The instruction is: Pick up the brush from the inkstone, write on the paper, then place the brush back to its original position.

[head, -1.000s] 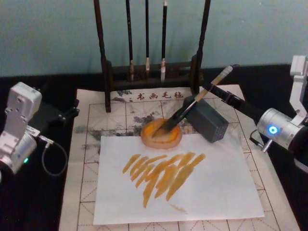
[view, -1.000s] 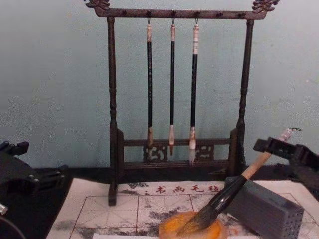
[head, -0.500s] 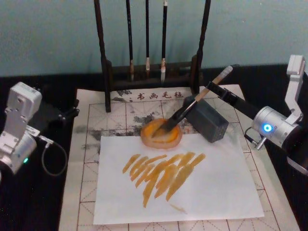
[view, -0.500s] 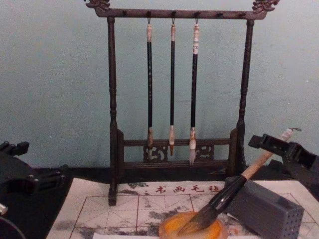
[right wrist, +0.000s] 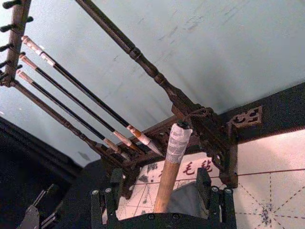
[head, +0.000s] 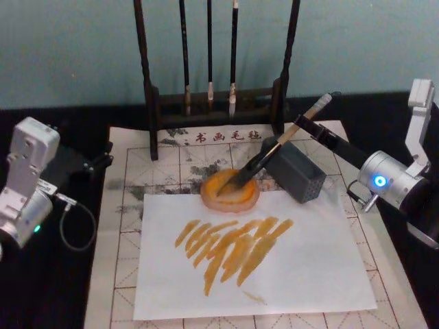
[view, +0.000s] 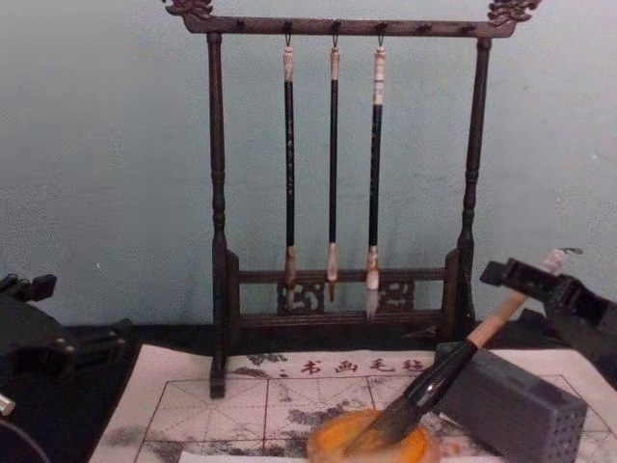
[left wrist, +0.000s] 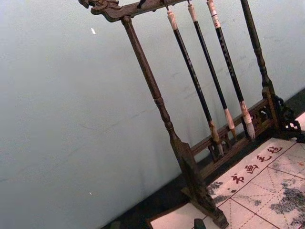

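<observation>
Brush point(head: 271, 149) on inkstone point(head: 218, 199), right gripper point(right wrist: 158, 177) loosely astride

You're looking at a dark wooden rack point(left wrist: 161, 107) hanging three thin brushes point(left wrist: 228, 119), gridded paper point(left wrist: 248, 191) at its foot

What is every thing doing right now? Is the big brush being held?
brush: bristles in the inkstone, handle leaning over the grey block, not gripped
inkstone: orange inside
right pincer: open, fingers either side of the brush handle
left pincer: parked at the left
white sheet: flat, marked with orange strokes
thin brushes: hanging on the rack
</observation>
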`<state>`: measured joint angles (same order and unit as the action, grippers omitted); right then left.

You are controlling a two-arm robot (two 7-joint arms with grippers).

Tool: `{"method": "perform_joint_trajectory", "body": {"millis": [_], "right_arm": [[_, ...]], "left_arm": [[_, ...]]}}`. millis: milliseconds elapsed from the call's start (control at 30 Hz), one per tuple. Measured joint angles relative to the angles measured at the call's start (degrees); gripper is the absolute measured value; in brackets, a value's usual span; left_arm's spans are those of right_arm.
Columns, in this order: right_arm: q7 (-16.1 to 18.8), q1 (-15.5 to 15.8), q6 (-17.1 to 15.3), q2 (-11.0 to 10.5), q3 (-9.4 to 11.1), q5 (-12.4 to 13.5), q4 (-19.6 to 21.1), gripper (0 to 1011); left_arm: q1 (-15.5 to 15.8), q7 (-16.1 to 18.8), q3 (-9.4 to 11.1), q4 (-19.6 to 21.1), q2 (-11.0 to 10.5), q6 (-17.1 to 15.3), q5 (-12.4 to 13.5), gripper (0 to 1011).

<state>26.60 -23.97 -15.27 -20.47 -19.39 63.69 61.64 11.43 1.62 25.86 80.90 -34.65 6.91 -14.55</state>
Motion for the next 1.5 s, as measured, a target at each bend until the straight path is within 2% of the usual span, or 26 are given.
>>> {"method": "perform_joint_trajectory", "body": {"millis": [200, 1133, 1233, 1333, 1467, 1500], "right_arm": [[-0.1, -0.47, -0.1, -0.16, -0.46, 0.9, -0.56, 1000], [-0.15, -0.3, -0.07, -0.07, -0.32, 0.61, -0.38, 1000], [-0.15, -0.29, -0.07, -0.07, -0.31, 0.6, -0.37, 968], [-0.14, -0.29, -0.07, -0.07, -0.31, 0.58, -0.37, 873], [-0.14, -0.29, -0.07, -0.07, -0.32, 0.56, -0.37, 805], [-0.14, -0.29, -0.07, -0.07, -0.32, 0.56, -0.37, 754]], "left_arm": [[0.0, 0.0, 0.0, 0.0, 0.0, 0.0, 0.0, 1001], [0.0, 0.0, 0.0, 0.0, 0.0, 0.0, 0.0, 1001], [0.0, 0.0, 0.0, 0.0, 0.0, 0.0, 0.0, 1001], [0.0, 0.0, 0.0, 0.0, 0.0, 0.0, 0.0, 1001], [0.0, 0.0, 0.0, 0.0, 0.0, 0.0, 0.0, 1001], [0.0, 0.0, 0.0, 0.0, 0.0, 0.0, 0.0, 1001]]}}
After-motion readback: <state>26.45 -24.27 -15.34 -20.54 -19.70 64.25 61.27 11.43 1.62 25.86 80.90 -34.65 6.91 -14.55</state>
